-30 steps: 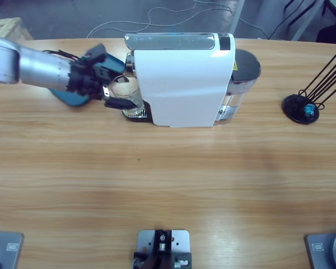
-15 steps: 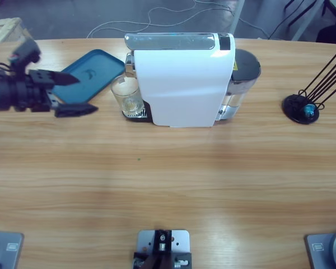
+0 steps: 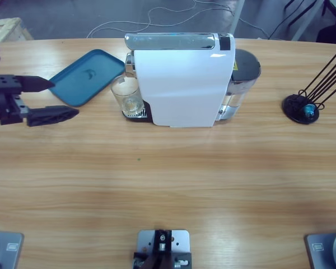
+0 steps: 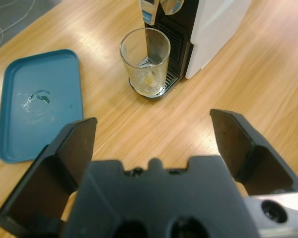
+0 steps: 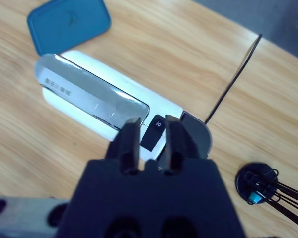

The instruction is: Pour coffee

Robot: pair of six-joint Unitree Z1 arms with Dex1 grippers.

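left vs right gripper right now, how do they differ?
Jaws: the left gripper is spread wide; the right gripper is nearly closed with a slim gap.
Aim: left faces the glass under the coffee machine's spout; right looks down on the machine's top.
Shared: both hold nothing.

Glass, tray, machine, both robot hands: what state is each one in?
Glass: upright under the spout, almost empty.
Tray: flat, nothing on it.
Coffee machine: lid closed.
Left gripper: fingers wide open, holding nothing.
Right gripper: fingers nearly together, above the machine.
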